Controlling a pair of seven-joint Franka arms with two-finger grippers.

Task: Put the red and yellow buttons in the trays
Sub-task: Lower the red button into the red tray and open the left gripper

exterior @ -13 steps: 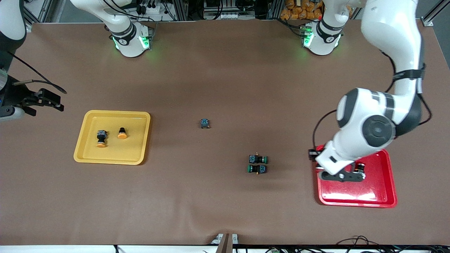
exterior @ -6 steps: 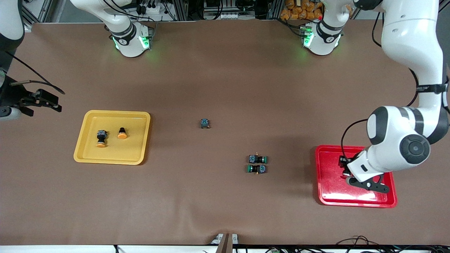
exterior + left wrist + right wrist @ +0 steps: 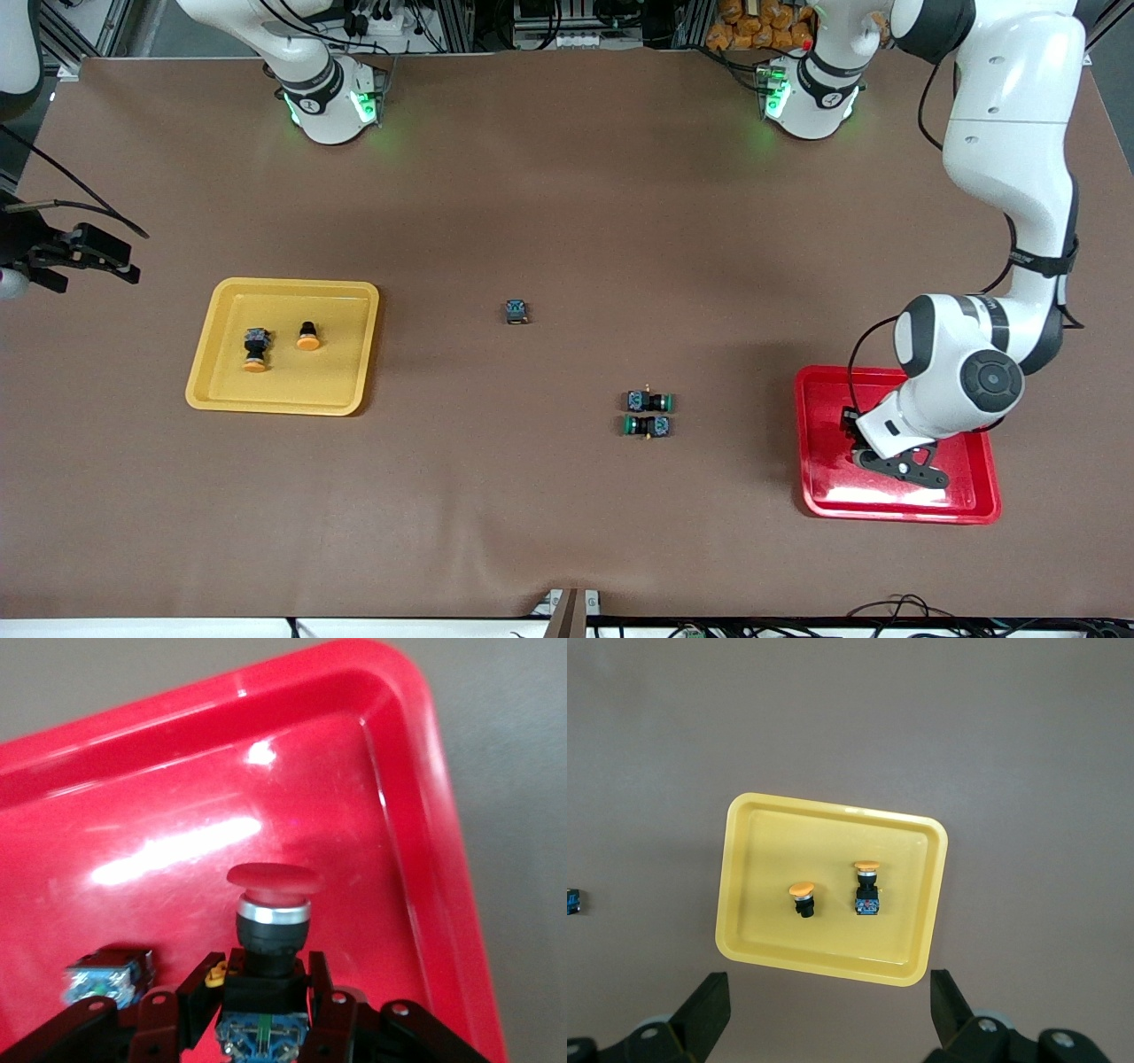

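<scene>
Holding two orange buttons (image 3: 282, 341), the yellow tray (image 3: 341, 394) sits apart from the red tray (image 3: 819, 425), where the left end effector (image 3: 266, 1005) clamps a red button (image 3: 272, 904).

Two white Franka arms with dark grey joint caps rise from round bases ringed in black and lit green. Black cables trail along the links. Each black gripper (image 3: 899, 467) carries angular fingers (image 3: 700, 1014) fastened with small screws.

The red tray (image 3: 416, 753) is glossy, smooth plastic showing bright highlights. The yellow tray (image 3: 735, 904) is smooth plastic with duller sheen. The brown table covering (image 3: 567, 204) is matt.
</scene>
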